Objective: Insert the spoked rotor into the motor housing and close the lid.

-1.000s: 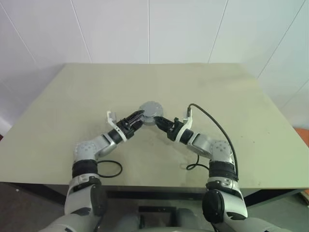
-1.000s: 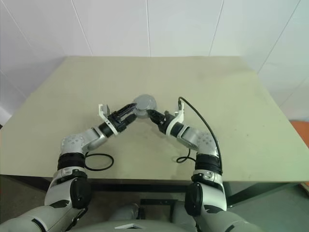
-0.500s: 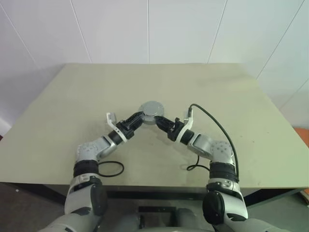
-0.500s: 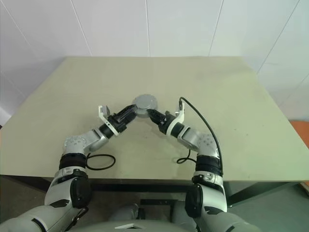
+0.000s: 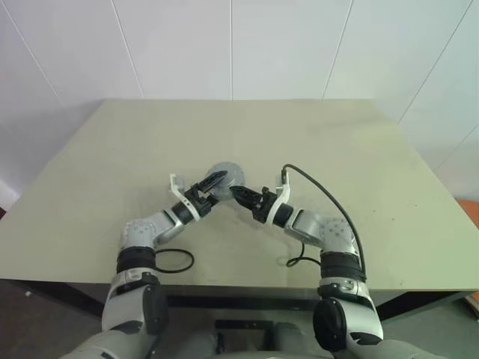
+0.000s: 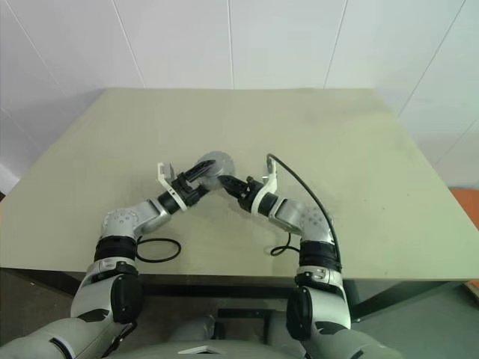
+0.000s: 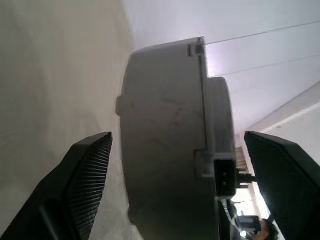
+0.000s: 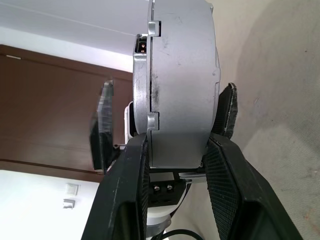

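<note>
Here — right tool point(image 8: 175, 150) clamping housing point(image 8: 180, 80), level.

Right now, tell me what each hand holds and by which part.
The right hand clamps the grey motor assembly across its two flat faces at the rim. The left hand is open around it, holding nothing.

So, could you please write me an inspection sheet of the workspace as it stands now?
Surface: pale green table, bare apart from the job's thing.
Job's things: closed grey motor housing, held flat above the table.
Clutter: nothing seen.
Grippers: right gripper shut on the motor housing; left gripper open, a finger on either side of the housing, not touching.
Cables: black cable arching over the right arm; black loop beside the left arm.
Surroundings: white panelled wall behind the table.
</note>
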Available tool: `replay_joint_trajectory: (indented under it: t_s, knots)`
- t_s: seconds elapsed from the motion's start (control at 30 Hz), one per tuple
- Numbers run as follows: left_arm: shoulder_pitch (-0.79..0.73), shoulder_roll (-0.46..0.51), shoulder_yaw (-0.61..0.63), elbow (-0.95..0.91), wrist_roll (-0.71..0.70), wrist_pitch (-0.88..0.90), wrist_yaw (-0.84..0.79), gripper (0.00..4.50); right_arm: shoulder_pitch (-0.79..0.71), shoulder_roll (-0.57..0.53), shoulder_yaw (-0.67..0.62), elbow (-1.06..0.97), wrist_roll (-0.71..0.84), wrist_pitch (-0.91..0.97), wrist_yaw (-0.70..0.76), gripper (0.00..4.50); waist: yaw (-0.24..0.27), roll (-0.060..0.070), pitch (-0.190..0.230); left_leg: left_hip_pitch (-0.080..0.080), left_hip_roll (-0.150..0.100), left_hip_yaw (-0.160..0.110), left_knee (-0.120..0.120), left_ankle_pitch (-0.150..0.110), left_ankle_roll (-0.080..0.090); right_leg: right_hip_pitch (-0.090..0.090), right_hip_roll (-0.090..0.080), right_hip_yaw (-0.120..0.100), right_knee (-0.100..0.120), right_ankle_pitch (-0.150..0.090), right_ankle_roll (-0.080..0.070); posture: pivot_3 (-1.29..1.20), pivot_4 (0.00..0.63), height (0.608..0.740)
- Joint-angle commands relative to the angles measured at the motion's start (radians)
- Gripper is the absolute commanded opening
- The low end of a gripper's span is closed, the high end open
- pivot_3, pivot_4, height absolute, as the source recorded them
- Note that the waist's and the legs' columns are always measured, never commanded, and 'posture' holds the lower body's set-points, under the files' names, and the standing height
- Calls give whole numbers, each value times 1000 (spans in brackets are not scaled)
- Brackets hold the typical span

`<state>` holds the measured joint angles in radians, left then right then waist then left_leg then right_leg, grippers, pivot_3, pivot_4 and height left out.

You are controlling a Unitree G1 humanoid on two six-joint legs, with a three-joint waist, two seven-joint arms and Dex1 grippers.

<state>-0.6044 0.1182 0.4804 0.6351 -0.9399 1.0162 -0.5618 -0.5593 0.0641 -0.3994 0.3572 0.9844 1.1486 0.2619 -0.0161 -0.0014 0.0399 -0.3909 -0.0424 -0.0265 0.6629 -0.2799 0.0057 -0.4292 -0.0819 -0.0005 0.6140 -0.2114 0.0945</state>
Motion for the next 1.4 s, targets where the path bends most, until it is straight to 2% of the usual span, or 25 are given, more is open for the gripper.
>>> replay_joint_trajectory:
  t_s: [0.03,0.1,0.23,0.27,0.3,0.5,0.63,0.7,0.83,1.03,1.23,1.4]
  knots:
    - [-34,-4,-13,-18,12,-31,-19,4299,-26,6,-2,-40,35,-16,32,1335,-1,0,0,0,0,0,0,0,0,0,0,0,0,0,0,0,0,740]
    - [-32,-5,-14,-33,3,-26,-38,3854,-28,6,-2,-37,34,-18,31,1335,-1,0,0,0,0,0,0,0,0,0,0,0,0,0,0,0,0,740]
    - [-28,-13,-13,-53,0,-28,-46,2565,-30,6,1,-35,31,-23,33,1335,-2,0,0,0,0,0,0,0,0,0,0,0,0,0,0,0,0,740]
    - [-27,-16,-13,-56,0,-28,-46,2327,-30,6,3,-36,30,-24,36,1335,-2,0,0,0,0,0,0,0,0,0,0,0,0,0,0,0,0,740]
    - [-26,-19,-13,-58,0,-29,-45,2296,-29,7,6,-40,29,-26,43,1335,-2,0,0,0,0,0,0,0,0,0,0,0,0,0,0,0,0,740]
    - [-35,-29,-16,-18,41,-82,-11,2180,-26,11,14,-83,40,-57,72,3187,0,0,0,0,0,0,0,0,0,0,0,0,0,0,0,0,0,740]
    - [-48,-48,17,-4,17,-95,5,2180,-36,10,22,-89,55,-53,89,4484,-1,0,0,0,0,0,0,0,0,0,0,0,0,0,0,0,0,740]
    - [-62,-65,54,9,-11,-113,24,2180,-34,8,36,-99,52,-46,99,4484,0,0,0,0,0,0,0,0,0,0,1,0,0,0,0,0,0,740]
    - [-80,-89,114,60,4,-258,89,2180,-16,1,109,-114,-73,-149,83,4484,0,0,0,0,0,0,1,0,0,0,0,0,0,0,0,0,0,740]
    - [-80,-97,82,93,122,-523,129,2180,21,-50,312,-157,-293,-294,118,4484,-3,-1,0,1,0,0,0,0,0,0,2,0,0,0,0,0,0,740]
    - [-90,-114,109,108,154,-732,118,2180,38,-68,408,-174,-398,-375,159,4484,0,-1,0,1,0,0,1,0,0,0,2,0,0,0,0,0,0,740]
    - [-103,-93,149,172,179,-924,139,2180,50,-78,441,-170,-445,-405,183,4484,1,-1,-1,1,0,0,1,0,0,0,2,0,0,1,0,0,0,740]
